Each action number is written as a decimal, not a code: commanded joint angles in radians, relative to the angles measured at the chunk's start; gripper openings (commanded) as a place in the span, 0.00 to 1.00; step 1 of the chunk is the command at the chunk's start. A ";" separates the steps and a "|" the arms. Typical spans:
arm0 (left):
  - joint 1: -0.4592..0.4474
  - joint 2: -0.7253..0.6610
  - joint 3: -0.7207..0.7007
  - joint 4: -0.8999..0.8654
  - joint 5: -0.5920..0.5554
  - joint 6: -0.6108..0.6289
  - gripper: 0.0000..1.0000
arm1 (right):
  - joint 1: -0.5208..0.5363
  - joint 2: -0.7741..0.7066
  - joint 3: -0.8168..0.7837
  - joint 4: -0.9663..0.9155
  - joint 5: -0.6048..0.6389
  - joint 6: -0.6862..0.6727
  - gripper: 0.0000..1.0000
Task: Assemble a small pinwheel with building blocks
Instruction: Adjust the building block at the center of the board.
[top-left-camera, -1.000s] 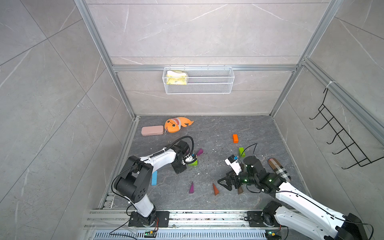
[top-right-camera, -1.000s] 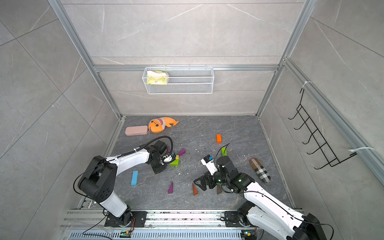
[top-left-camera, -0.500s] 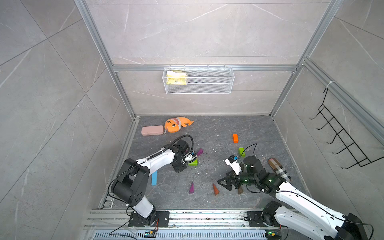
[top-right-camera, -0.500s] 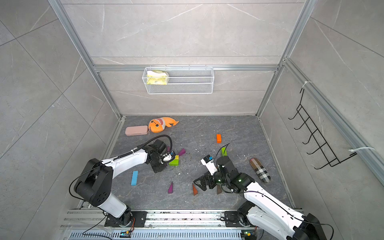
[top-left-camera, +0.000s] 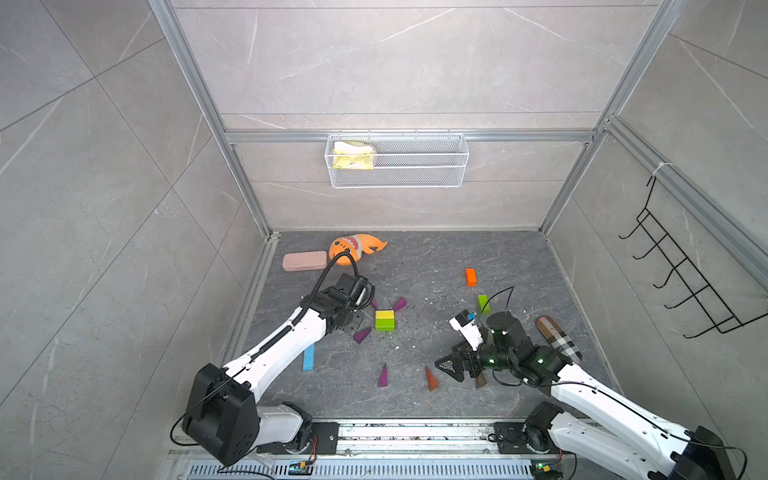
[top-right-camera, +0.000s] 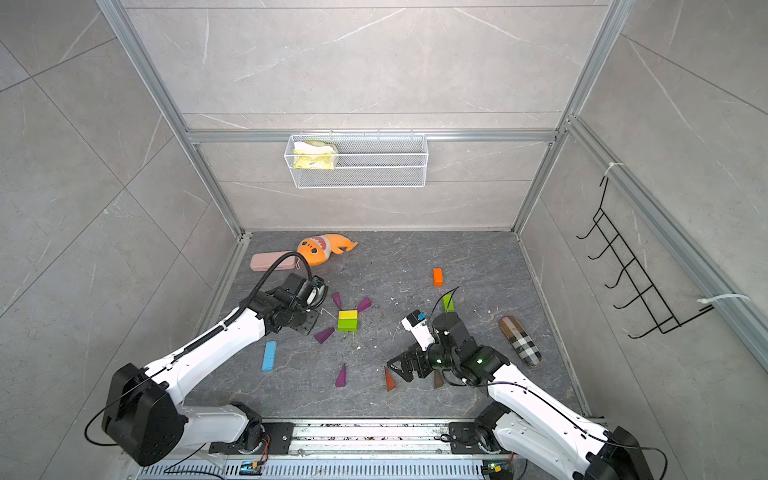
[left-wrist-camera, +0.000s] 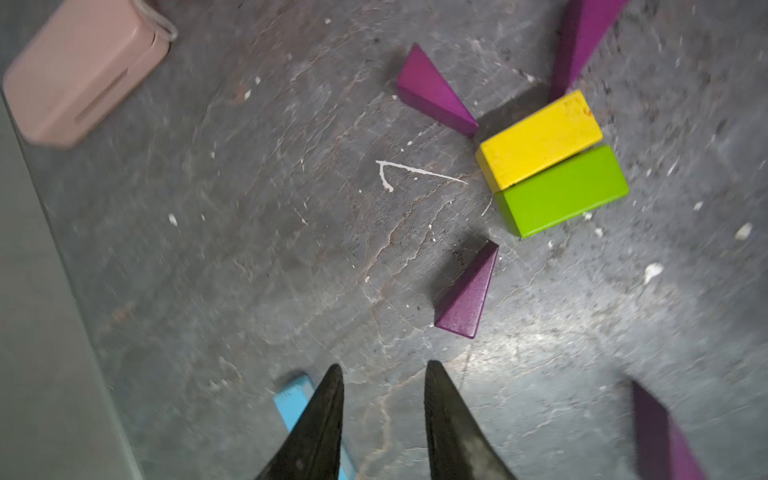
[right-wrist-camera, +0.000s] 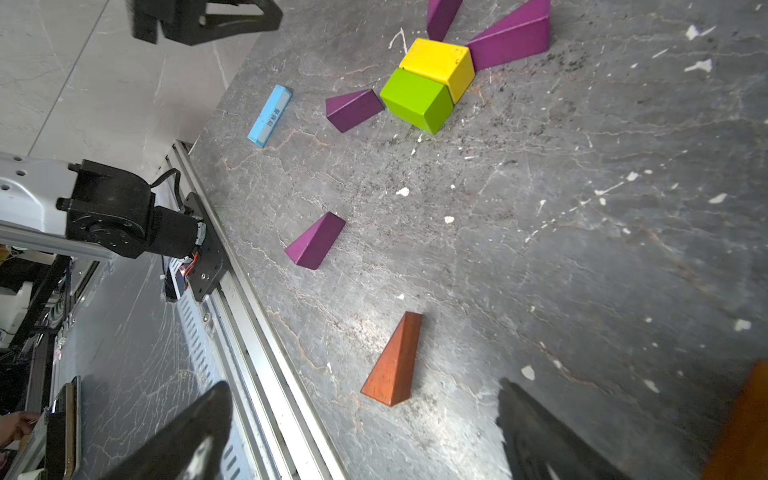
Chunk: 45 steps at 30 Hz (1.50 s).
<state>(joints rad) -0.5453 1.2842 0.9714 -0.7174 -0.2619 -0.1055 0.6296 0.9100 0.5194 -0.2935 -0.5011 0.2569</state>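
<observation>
**Work cell, seen from above.** The surface (top-left-camera: 436, 257) is a dark grey, stone-patterned slab flecked with white chips. Pale grey marble-look wall panels (top-left-camera: 395, 62) set in aluminium posts (top-left-camera: 245, 183) close it on three sides. A slotted rail (top-left-camera: 415, 432) carrying both arm bases runs along its front edge.

A white wire basket (top-left-camera: 397, 160) hangs on the back wall, with a yellow-and-white bundle (top-left-camera: 353, 156) at its left end. A black hook rack (top-left-camera: 681, 274) hangs on the right wall. In the back-left corner lie a pink case (top-left-camera: 304, 261) and, just beside it, an orange plush shark (top-left-camera: 353, 248). A plaid oblong case (top-left-camera: 559, 338) lies near the right edge.

**Building blocks.**
- Left of centre, a yellow brick (left-wrist-camera: 540, 139) and a green brick (left-wrist-camera: 561, 191) lie side by side, touching. Three purple wedges (left-wrist-camera: 436, 93) are fanned round them, narrow ends toward the pair.
- Near the front edge, well apart, lie a fourth purple wedge (top-left-camera: 383, 376), an orange-brown wedge (top-left-camera: 431, 379) and a darker brown wedge (top-left-camera: 480, 380). The brown wedge is partly hidden by the right arm.
- A light-blue bar (top-left-camera: 308, 357) lies toward the left edge.
- An orange brick (top-left-camera: 470, 276) and a second green brick (top-left-camera: 483, 304) lie right of centre, toward the back.

**Grippers.** The left gripper (left-wrist-camera: 383, 365), on the left side of the cluster, has its fingers a narrow gap apart with nothing between them. The right gripper (top-left-camera: 448, 369), near the front edge, has its fingers spread wide and empty, just beside the orange-brown wedge.
</observation>
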 joint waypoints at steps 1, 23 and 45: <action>0.000 -0.080 -0.096 -0.039 0.029 -0.391 0.32 | -0.003 0.011 0.004 0.010 0.006 -0.013 1.00; 0.002 -0.075 -0.372 0.289 0.043 -0.700 0.19 | -0.003 -0.029 -0.008 0.016 -0.008 -0.012 1.00; 0.022 0.095 -0.279 0.349 0.078 -0.663 0.22 | -0.002 -0.037 -0.011 0.021 -0.019 -0.014 1.00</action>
<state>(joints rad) -0.5289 1.3693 0.6582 -0.3794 -0.1810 -0.7803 0.6296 0.8806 0.5156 -0.2867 -0.5060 0.2569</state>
